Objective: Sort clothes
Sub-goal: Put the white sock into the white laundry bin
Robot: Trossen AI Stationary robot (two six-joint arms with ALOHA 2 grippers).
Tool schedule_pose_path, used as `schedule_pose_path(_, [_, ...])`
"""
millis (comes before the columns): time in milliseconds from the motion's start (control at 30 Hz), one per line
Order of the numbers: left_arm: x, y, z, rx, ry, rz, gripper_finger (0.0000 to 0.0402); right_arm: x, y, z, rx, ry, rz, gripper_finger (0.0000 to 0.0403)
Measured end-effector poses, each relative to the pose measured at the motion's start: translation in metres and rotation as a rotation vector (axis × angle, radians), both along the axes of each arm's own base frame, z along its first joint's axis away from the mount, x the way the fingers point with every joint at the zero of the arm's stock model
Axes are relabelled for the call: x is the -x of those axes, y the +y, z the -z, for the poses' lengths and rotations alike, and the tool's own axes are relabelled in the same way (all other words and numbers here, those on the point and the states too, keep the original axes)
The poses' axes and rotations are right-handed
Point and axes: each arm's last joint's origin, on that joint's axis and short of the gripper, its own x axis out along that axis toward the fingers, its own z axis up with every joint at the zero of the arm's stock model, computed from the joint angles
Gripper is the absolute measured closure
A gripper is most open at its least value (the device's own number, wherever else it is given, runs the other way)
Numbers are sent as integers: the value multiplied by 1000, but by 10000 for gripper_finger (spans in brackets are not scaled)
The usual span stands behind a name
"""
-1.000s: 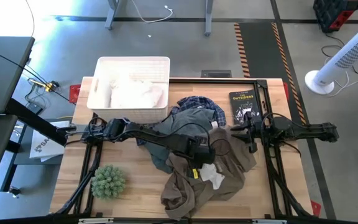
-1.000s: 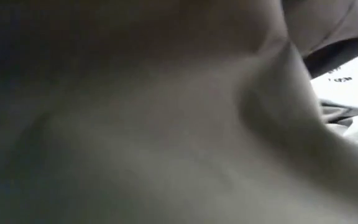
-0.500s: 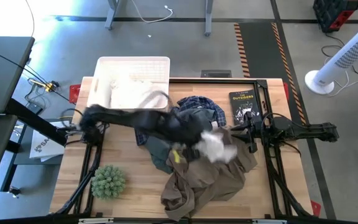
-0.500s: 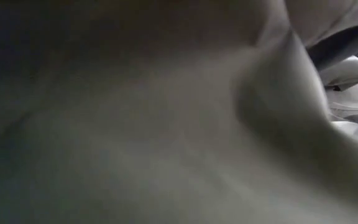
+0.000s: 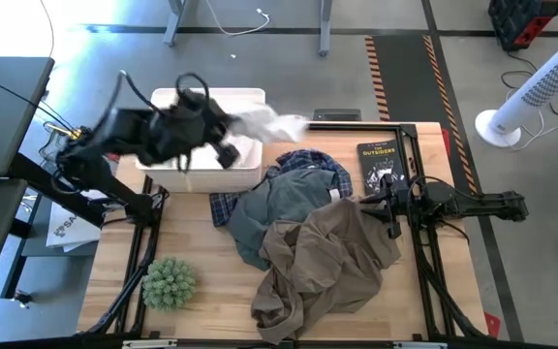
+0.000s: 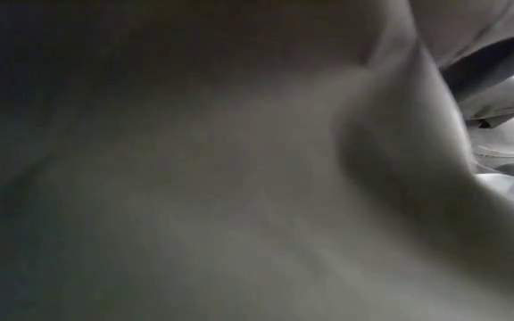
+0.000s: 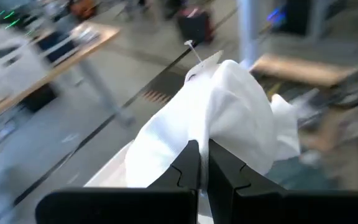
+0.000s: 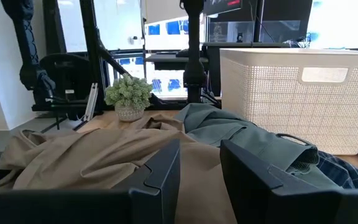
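Observation:
My left gripper (image 5: 232, 128) is raised over the white plastic basket (image 5: 163, 145) at the far left, shut on the thin white garment (image 5: 271, 123), which also shows in the left wrist view (image 7: 229, 112). The taupe-brown garment (image 5: 318, 267), the grey-green T-shirt (image 5: 277, 206) and the blue plaid shirt (image 5: 310, 162) lie heaped at the table's middle. My right gripper (image 8: 199, 168) is open at the heap's right side (image 5: 380, 208), low over the taupe-brown garment (image 8: 92, 155). Taupe cloth (image 6: 239, 178) close to the lens fills the low view. My left gripper pinches a bunched part of the white garment (image 7: 199, 138) between its two shut fingers. The cloth billows out beyond the fingertips toward the table's right. It is lifted clear of the heap and the table, over the basket's right rim.
A black book (image 5: 380, 163) lies at the far right of the table. A small green plant (image 5: 170, 281) stands near the front left. White cloth (image 5: 211, 147) lies inside the basket. Bare wood shows between the plant and the heap.
My left gripper has risen from the heap and swung fast toward the table's far left, over the basket, shut on the white garment. The garment has been lifted off the taupe-brown garment and now trails in the air by the basket's right rim.

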Motion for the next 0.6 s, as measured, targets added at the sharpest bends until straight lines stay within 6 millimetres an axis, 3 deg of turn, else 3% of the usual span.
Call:
schedule_pose_path(167, [28, 37, 16, 59, 223, -199, 396, 0, 0, 0, 0, 0, 0, 291])
schedule_pose_path(333, [28, 70, 32, 192, 308, -192, 380, 0, 0, 0, 0, 0, 0, 291])
schedule_pose_path(600, [37, 121, 74, 342, 463, -318, 266, 0, 0, 0, 0, 0, 0, 291])
